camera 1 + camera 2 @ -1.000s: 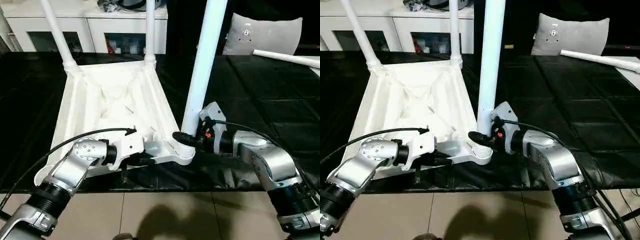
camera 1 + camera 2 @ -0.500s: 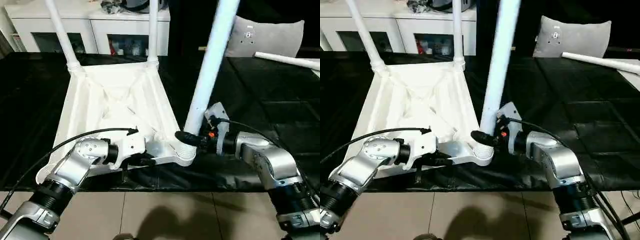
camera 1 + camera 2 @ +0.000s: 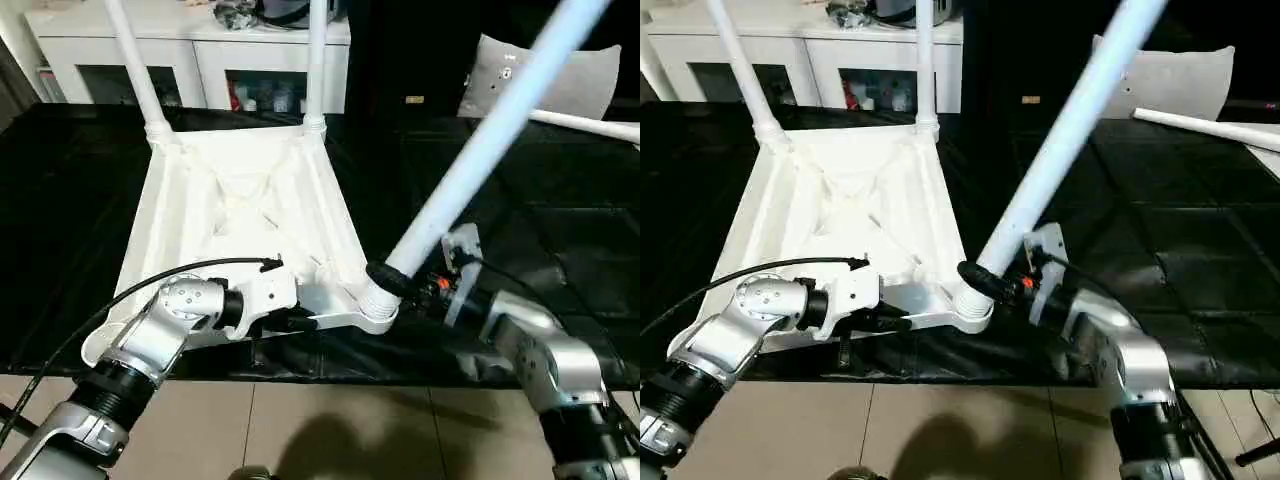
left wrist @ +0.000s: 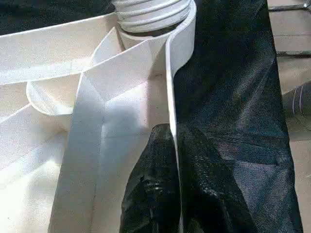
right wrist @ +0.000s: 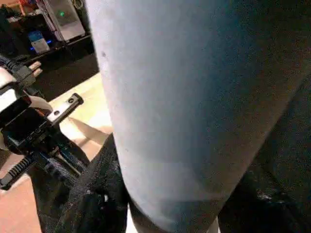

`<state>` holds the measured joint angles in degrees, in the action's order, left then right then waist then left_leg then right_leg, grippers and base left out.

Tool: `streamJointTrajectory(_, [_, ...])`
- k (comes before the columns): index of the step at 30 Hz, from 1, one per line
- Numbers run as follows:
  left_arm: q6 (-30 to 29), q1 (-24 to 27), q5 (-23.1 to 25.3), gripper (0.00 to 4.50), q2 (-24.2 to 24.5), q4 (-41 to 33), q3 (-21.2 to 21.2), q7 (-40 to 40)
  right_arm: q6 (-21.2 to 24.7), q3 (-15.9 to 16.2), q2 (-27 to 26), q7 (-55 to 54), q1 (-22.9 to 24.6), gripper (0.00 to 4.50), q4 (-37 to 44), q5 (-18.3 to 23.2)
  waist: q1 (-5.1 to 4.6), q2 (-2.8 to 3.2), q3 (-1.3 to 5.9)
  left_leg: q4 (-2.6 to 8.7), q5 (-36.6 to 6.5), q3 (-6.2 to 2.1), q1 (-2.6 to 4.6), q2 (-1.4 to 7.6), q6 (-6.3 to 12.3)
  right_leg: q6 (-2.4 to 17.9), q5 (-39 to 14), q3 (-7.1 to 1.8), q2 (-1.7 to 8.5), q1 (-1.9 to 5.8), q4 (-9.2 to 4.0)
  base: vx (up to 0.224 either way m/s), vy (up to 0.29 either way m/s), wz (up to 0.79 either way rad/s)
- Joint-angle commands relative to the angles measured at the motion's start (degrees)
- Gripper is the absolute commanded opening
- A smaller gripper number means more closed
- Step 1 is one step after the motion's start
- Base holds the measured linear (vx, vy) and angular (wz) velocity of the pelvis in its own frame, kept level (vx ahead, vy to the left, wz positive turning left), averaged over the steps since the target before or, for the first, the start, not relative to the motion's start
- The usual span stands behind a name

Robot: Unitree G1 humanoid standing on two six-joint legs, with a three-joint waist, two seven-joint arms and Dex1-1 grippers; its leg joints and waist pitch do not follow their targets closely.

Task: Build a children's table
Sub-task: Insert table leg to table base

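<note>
The white tabletop (image 3: 240, 210) lies upside down on the black cover, ribs up. Two white legs (image 3: 135, 70) (image 3: 317, 60) stand in its far corner sockets. My right gripper (image 3: 392, 281) is shut on the bottom of a third leg (image 3: 480, 140), which leans steeply to the right. That leg's threaded end sits at the near right corner socket (image 3: 372, 312). My left gripper (image 3: 295, 322) is shut on the tabletop's near rim; in the left wrist view its fingers (image 4: 150, 194) pinch the thin rim wall (image 4: 171, 87) just short of the threaded end (image 4: 153, 14).
Another white leg (image 3: 590, 120) lies on the cover at the back right, next to a grey cushion (image 3: 520, 75). White cabinets (image 3: 200, 60) stand behind the work surface. The surface's front edge and tiled floor (image 3: 330, 430) are just below my arms.
The held leg has tipped from nearly upright to leaning far right, its foot staying at the near right socket. My right gripper has turned and shifted slightly sideways. The left gripper keeps its hold.
</note>
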<state>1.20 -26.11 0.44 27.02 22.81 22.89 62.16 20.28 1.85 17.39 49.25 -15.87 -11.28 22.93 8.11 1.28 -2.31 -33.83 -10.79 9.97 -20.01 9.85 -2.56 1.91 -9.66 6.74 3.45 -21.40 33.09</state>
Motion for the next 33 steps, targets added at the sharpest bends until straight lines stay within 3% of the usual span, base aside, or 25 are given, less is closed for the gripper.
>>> streamJointTrajectory(1, [0.8,0.3,1.9,0.00,-0.4,0.2,1.3,0.0,-1.1,3.0,0.2,0.6,1.3,1.90,-1.7,-3.2,-0.41,0.48,2.84,4.68,-18.1,-2.00,0.91,4.17,-0.37,4.5,-27.2,-3.91,6.74,1.53,-5.32,0.000,0.000,0.00])
streamJointTrajectory(8, [1.1,0.3,2.4,0.00,0.1,0.4,1.5,0.4,-3.8,7.7,2.6,1.8,0.2,1.90,-4.0,-8.6,-0.71,0.35,2.61,4.69,-19.8,-2.08,1.02,4.02,-0.21,3.4,-30.8,-3.76,6.67,1.38,-5.76,0.000,0.000,0.00])
streamJointTrajectory(9, [1.3,0.3,2.6,0.00,0.2,0.5,1.5,0.4,-4.2,8.3,2.7,2.4,-0.1,1.90,-4.6,-9.0,-0.75,0.10,2.57,4.73,-19.7,-2.06,0.96,4.02,-0.09,3.3,-30.9,-3.76,6.66,1.38,-5.83,0.000,0.000,0.00])
streamJointTrajectory(11, [1.5,0.2,2.8,0.00,0.3,0.5,1.6,0.4,-4.5,9.3,2.9,3.3,-0.7,1.90,-5.4,-9.7,-0.83,0.28,2.55,4.74,-20.5,-2.09,1.09,4.05,-0.11,3.4,-30.9,-3.77,6.54,1.23,-5.82,0.000,0.000,0.00])
streamJointTrajectory(12, [1.5,0.2,2.9,0.00,0.3,0.5,1.6,0.5,-4.7,9.8,3.1,3.9,-1.1,1.90,-5.8,-10.1,-0.87,-0.14,2.56,4.77,-20.6,-2.07,1.11,4.05,-0.07,3.3,-31.1,-3.74,6.60,1.27,-5.90,0.000,0.000,0.00])
streamJointTrajectory(13, [1.6,0.2,2.9,0.00,0.4,0.5,1.5,0.5,-4.8,10.4,3.2,4.3,-1.4,1.90,-6.2,-10.6,-0.90,0.08,2.49,4.78,-21.2,-2.18,1.15,4.04,-0.14,3.4,-31.7,-3.67,6.62,1.23,-5.83,0.000,0.000,0.00])
streamJointTrajectory(17, [1.9,0.1,3.1,0.00,0.6,0.7,1.6,1.0,-4.6,12.6,4.2,5.7,-2.6,1.90,-8.1,-12.4,-1.59,-0.05,2.05,4.76,-25.0,-2.38,1.83,3.80,-0.70,2.1,-36.8,-3.35,6.69,0.96,-6.59,0.000,0.000,0.00])
streamJointTrajectory(24, [3.5,-1.1,3.7,0.00,0.9,2.1,2.2,2.9,-3.7,13.2,3.6,7.9,-4.7,1.90,-11.6,-12.3,-2.43,0.05,1.94,4.59,-27.5,-2.50,2.33,3.56,-0.69,1.4,-38.9,-3.05,6.55,0.63,-7.15,0.000,0.000,0.00])
streamJointTrajectory(26, [5.0,-3.0,4.5,0.00,0.6,4.4,2.8,3.8,-3.3,13.4,3.1,10.0,-5.8,1.90,-13.0,-11.5,-2.41,0.38,2.06,4.76,-27.4,-2.56,2.24,3.66,-0.73,1.7,-37.4,-3.18,6.43,0.75,-6.98,0.000,0.000,0.00])
streamJointTrajectory(33, [7.3,-8.0,5.3,0.00,-0.8,11.0,1.9,2.6,-3.7,14.2,2.8,11.1,-6.7,1.90,-13.8,-11.6,-2.27,0.36,1.95,4.69,-28.2,-2.64,2.46,3.57,-0.90,1.3,-38.8,-2.94,6.55,0.66,-7.21,0.000,0.000,0.00])
